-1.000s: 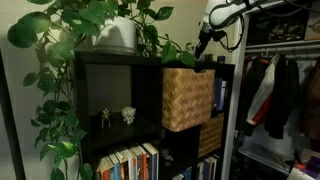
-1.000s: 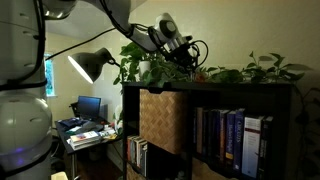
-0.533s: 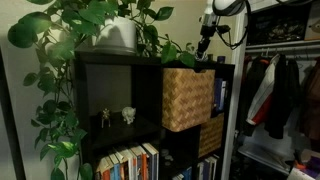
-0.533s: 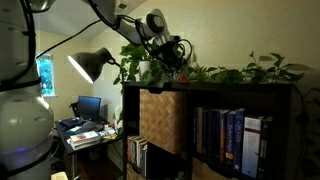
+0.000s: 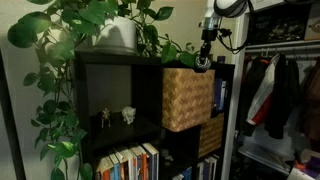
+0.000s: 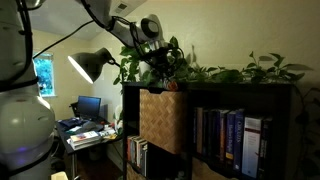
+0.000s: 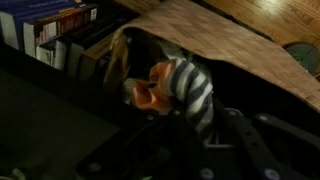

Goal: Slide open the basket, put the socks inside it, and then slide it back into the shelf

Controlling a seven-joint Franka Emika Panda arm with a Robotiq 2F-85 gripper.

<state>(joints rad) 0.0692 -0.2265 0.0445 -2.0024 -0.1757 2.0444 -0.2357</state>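
Note:
My gripper (image 5: 203,58) hangs from above over the top of the dark shelf, just above the woven basket (image 5: 187,98), which sticks out of its upper compartment. The gripper is shut on a grey-and-white striped sock with an orange part (image 7: 185,88), which dangles from the jaws (image 7: 200,128). In an exterior view the gripper (image 6: 163,72) is over the basket's (image 6: 160,120) top edge. The wrist view shows the woven basket (image 7: 215,30) behind the sock. The basket's inside is dark.
Leafy potted plants (image 5: 110,25) cover the shelf top beside the gripper. Books (image 6: 225,140) fill the neighbouring compartments. Two small figurines (image 5: 115,116) stand in an open cubby. A second basket (image 5: 210,137) sits lower. Clothes (image 5: 280,95) hang beside the shelf; a desk lamp (image 6: 88,65) stands nearby.
The gripper has come down and across the shelf top with the sock, from above the plants to just over the basket's top edge. The basket has not moved.

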